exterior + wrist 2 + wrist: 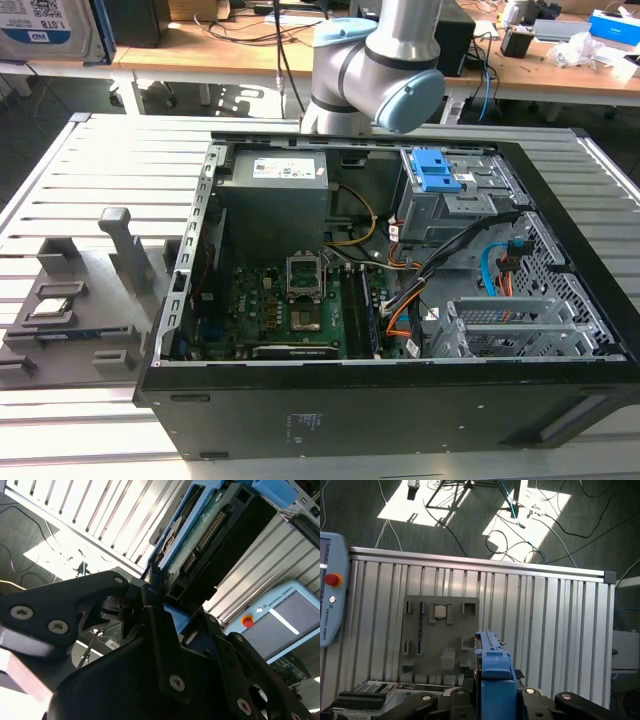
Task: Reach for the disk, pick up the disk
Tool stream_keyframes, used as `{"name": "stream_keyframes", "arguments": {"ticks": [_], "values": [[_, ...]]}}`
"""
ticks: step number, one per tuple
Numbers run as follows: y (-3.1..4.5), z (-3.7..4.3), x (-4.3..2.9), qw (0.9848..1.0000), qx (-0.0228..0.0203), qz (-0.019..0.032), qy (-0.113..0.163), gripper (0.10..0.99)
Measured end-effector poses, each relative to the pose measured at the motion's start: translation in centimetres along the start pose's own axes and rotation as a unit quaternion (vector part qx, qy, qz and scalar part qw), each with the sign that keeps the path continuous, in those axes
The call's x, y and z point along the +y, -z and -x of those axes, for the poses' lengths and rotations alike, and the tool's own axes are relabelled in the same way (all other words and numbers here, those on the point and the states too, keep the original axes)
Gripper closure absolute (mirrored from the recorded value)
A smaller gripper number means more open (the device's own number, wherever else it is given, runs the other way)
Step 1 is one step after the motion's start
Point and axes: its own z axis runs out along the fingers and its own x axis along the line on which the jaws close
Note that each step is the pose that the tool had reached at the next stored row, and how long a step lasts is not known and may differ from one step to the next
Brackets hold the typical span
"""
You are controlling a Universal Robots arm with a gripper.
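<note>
I judged the pick-up nearly done: my hand was clenched on the flat silver disk with bright blue plastic bracket, held clear above the slatted metal worktop, needing only a steady grip.

slatted metal table | open computer case | grey holder tray

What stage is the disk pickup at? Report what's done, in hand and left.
Done: the reach; the gripper is closed on the disk, with its blue bracket in the grip in the first wrist view. In hand: the disk, held well above the slatted table and the grey fixture. Left: nothing that shows; the pickup looks complete.
</note>
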Motion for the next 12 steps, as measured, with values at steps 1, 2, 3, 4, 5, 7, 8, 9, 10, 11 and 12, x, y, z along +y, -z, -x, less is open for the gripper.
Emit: {"name": "stream_keyframes", "arguments": {"ticks": [1,2,3,4,5,7,8,9,10,11,12], "values": [[0.04,-0.05,-0.78,1.0000,0.0000,0.0000,0.000,0.722],[0.06,-0.09,-1.24,1.0000,0.0000,0.0000,0.000,0.722],[0.09,-0.13,-1.74,1.0000,0.0000,0.0001,0.001,0.722],[0.13,-0.16,-2.24,1.0000,0.0000,0.0002,0.001,0.722],[0.15,-0.20,-2.67,1.0000,0.0000,0.0003,0.001,0.722],[0.18,-0.26,-3.56,1.0000,0.0000,0.0004,0.001,0.722],[0.22,-0.29,-4.05,1.0000,0.0000,0.0006,0.001,0.722],[0.24,-0.32,-4.49,1.0000,0.0000,0.0006,0.001,0.722],[0.27,-0.36,-5.05,1.0000,0.0000,0.0007,0.001,0.722],[0.29,-0.39,-5.61,1.0000,0.0000,0.0007,0.001,0.722],[0.33,-0.41,-6.02,1.0000,0.0000,0.0009,0.001,0.722]]}}
